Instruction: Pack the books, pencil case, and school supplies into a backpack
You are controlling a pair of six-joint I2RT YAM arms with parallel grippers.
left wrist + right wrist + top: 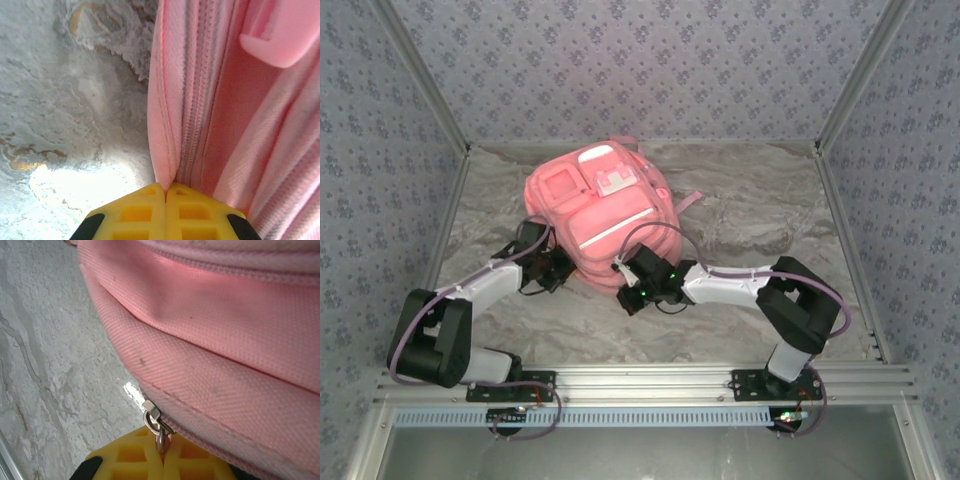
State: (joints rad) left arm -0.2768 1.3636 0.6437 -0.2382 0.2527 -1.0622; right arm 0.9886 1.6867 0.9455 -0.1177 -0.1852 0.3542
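The top camera looks down over the whole surface [740, 220]; both wrist cameras sit close against the backpack [605, 215], shared by all.

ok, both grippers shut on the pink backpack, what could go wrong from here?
1. The right gripper pinches only the small metal zipper pull; it may slip out under tension.
2. The left gripper grips just a thin fold of the soft pink fabric backpack; losing it, the bag could drag across the marbled table.
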